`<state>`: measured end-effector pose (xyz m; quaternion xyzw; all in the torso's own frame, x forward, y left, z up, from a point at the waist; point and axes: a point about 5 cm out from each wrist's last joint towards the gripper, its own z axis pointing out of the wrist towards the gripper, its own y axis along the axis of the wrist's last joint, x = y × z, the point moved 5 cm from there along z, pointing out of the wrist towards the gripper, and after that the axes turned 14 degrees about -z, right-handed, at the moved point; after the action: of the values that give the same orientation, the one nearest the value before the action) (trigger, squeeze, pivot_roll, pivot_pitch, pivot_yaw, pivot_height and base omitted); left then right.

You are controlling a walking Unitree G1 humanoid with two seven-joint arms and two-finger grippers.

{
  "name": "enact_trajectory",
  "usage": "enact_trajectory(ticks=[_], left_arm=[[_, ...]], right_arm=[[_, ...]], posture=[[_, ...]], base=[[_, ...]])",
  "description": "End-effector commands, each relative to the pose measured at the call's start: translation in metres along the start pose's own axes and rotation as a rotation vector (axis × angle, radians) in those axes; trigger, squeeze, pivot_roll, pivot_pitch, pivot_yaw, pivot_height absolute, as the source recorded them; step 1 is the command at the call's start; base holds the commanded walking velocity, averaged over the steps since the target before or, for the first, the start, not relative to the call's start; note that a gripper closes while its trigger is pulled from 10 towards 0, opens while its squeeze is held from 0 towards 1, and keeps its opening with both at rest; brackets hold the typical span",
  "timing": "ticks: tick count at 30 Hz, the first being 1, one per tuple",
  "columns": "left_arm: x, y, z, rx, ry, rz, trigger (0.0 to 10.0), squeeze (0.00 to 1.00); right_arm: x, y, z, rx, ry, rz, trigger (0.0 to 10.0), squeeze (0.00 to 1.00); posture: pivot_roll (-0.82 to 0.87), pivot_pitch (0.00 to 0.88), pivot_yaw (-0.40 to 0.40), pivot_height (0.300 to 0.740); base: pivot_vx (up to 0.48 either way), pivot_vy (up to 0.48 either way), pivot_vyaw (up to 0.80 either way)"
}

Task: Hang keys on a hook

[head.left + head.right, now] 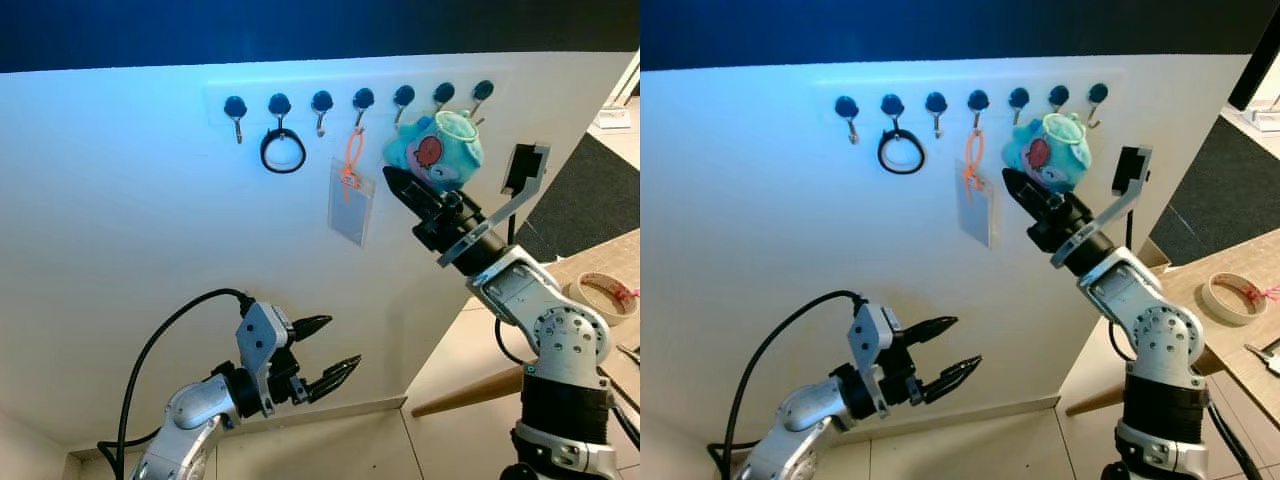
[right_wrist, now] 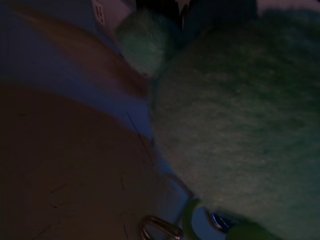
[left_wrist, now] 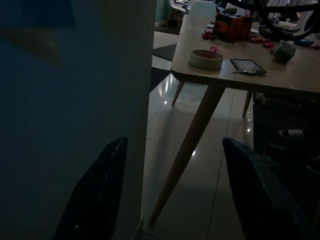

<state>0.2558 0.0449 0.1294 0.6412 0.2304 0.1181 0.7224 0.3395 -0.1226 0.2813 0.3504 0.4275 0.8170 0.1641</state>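
Note:
A teal plush key charm (image 1: 437, 150) with a pink mark hangs against the white wall, right under the fifth and sixth hooks (image 1: 404, 97) of a hook row. Which hook bears it I cannot tell. My right gripper (image 1: 392, 178) is raised to it, its fingers pressed together and pointing up-left, with the plush lying just above and behind them. Whether they pinch any part of it is hidden. The right wrist view has the plush (image 2: 240, 115) very close, with a metal ring (image 2: 160, 229) by it. My left gripper (image 1: 335, 348) hangs low, open, holding nothing.
A black ring (image 1: 282, 152) hangs on the second hook and a clear badge (image 1: 350, 203) on an orange strap on the fourth. At the right stands a wooden table (image 1: 590, 262) with a tape roll (image 1: 603, 297) and a slanted leg (image 1: 465, 392).

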Motion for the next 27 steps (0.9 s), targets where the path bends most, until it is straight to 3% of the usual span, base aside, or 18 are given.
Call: enact_trajectory(ticks=[1, 19, 22, 27], left_arm=[[-0.002, -0.003, -0.002, 0.03, -0.012, 0.014, 10.0, 0.0], [-0.002, -0.003, -0.002, 0.032, -0.015, 0.015, 10.0, 0.0], [-0.002, -0.003, -0.002, 0.032, -0.015, 0.014, 10.0, 0.0], [-0.003, -0.003, 0.0, 0.03, -0.017, 0.013, 10.0, 0.0]], right_arm=[[0.006, 0.009, -0.001, -0.029, 0.012, -0.024, 10.0, 0.0], [-0.002, 0.026, 0.003, -0.067, -0.001, -0.058, 10.0, 0.0], [-0.003, 0.026, 0.003, -0.064, -0.003, -0.059, 10.0, 0.0], [-0.022, 0.005, -0.004, -0.018, -0.059, -0.022, 10.0, 0.0]], posture=[[0.07, 0.109, -0.008, 0.74], [0.07, 0.11, -0.009, 0.74], [0.07, 0.112, -0.012, 0.74], [0.07, 0.11, -0.007, 0.74]], base=[[0.0, 0.0, 0.0], [0.0, 0.0, 0.0], [0.0, 0.0, 0.0], [0.0, 0.0, 0.0]])
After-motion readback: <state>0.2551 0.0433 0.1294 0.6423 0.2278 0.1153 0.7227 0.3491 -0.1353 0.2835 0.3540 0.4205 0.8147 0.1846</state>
